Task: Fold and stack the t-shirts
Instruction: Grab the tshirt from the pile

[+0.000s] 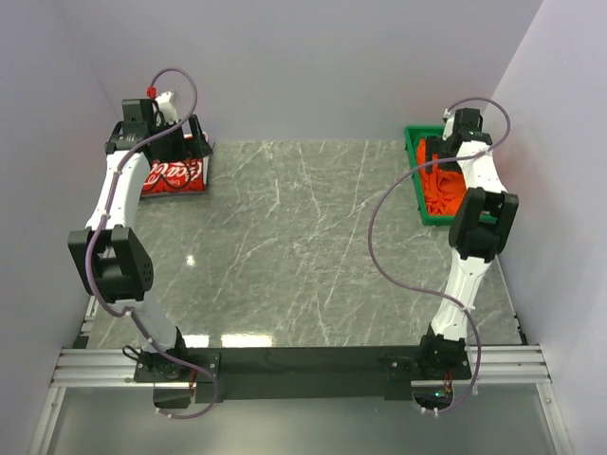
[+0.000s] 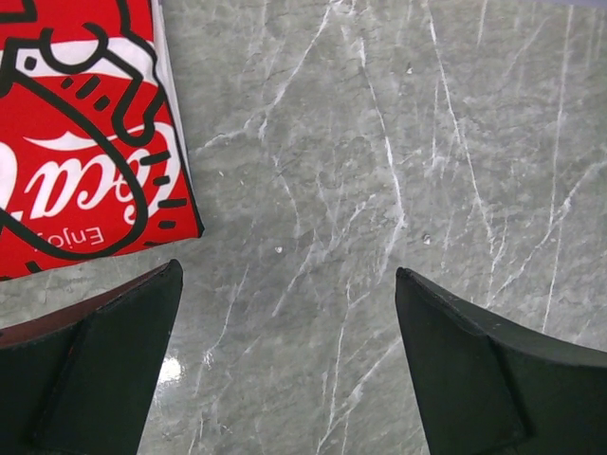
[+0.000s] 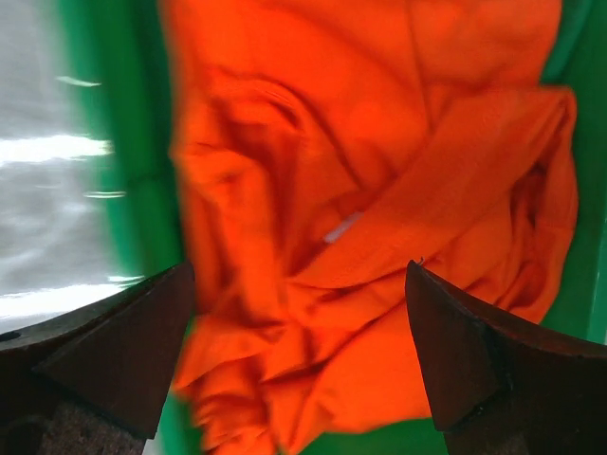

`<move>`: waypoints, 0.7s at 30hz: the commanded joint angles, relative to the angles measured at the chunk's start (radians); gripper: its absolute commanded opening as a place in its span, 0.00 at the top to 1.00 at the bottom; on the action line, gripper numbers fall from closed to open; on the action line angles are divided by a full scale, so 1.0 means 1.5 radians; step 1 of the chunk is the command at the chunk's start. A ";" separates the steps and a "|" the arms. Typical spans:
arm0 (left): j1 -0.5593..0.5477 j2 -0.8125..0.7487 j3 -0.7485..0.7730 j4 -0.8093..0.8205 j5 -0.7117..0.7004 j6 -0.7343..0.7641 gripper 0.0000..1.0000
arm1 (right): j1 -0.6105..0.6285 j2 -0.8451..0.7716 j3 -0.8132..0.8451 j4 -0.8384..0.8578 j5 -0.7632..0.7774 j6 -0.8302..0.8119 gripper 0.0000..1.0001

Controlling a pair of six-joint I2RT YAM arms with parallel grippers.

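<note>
Risks pinching only a top fold of the crumpled bright orange cloth t-shirt (image 3: 360,190), bunching or dragging it, or catching the wall of the rigid green plastic tray (image 3: 114,190) around it. Holds only that shirt, as far as seen. Poised above with the right gripper (image 3: 299,275) spread wide, empty. Likewise wide and empty at the left gripper (image 2: 289,275), over the grey marble worktop (image 2: 427,142), just beside the flat red t-shirt with white script print (image 2: 76,142) at far left.

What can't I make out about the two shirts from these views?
Red t-shirt: top view, left arm covers its far part; left wrist view, frame edges cut it off.
Orange t-shirt: right wrist view blurred, so its layers are unclear; top view, right arm covers part.
Green tray: top view, far right corner behind that arm.
</note>
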 commanded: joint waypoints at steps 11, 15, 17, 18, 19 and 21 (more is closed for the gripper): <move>0.008 0.049 0.081 -0.045 -0.013 0.034 0.02 | -0.028 0.106 0.039 -0.044 0.068 -0.065 0.31; 0.019 0.041 0.074 -0.040 0.008 0.037 0.03 | -0.030 0.068 0.047 -0.063 0.043 -0.061 0.80; 0.022 0.029 0.059 -0.029 0.018 0.035 0.03 | -0.029 0.021 0.057 -0.079 0.017 -0.043 1.00; 0.025 0.025 0.054 -0.026 0.023 0.035 0.03 | -0.027 -0.001 0.057 -0.080 0.008 -0.036 1.00; 0.026 0.017 0.047 -0.024 0.035 0.034 0.03 | -0.025 -0.051 0.051 -0.081 0.000 -0.029 1.00; 0.028 0.008 0.043 -0.019 0.041 0.038 0.04 | -0.019 -0.105 0.041 -0.080 -0.034 -0.011 1.00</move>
